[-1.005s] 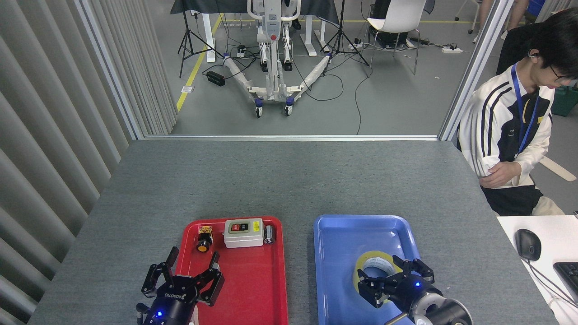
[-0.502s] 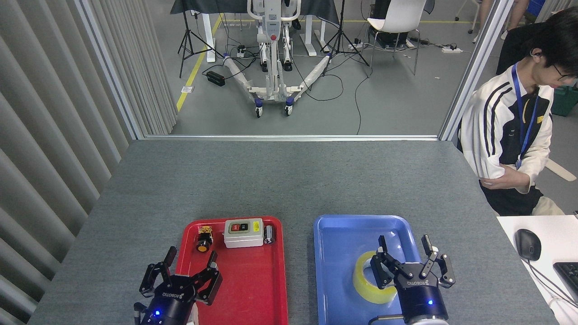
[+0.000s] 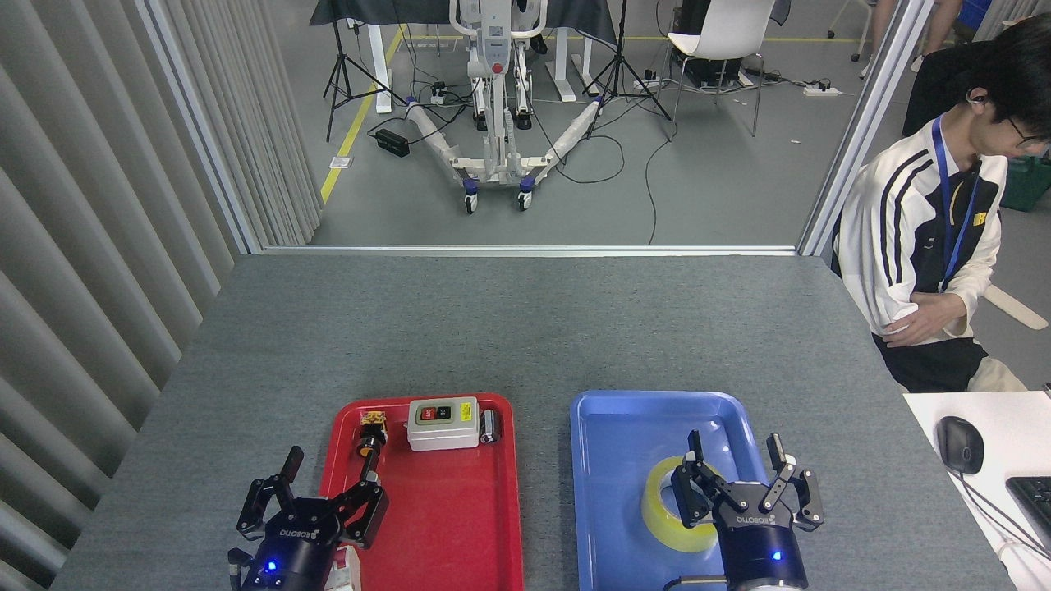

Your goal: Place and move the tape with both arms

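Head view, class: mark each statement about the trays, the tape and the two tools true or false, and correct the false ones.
1. The tape lies in the blue tray. True.
2. The right tool is clamped on the tape. False: its fingers are spread open, with the roll partly behind them.
3. The grey switch box sits in the red tray. True.
4. The left tool holds the switch box. False: it is open and empty, at the tray's near left edge.
5. The two trays overlap. False: bare table shows between them.
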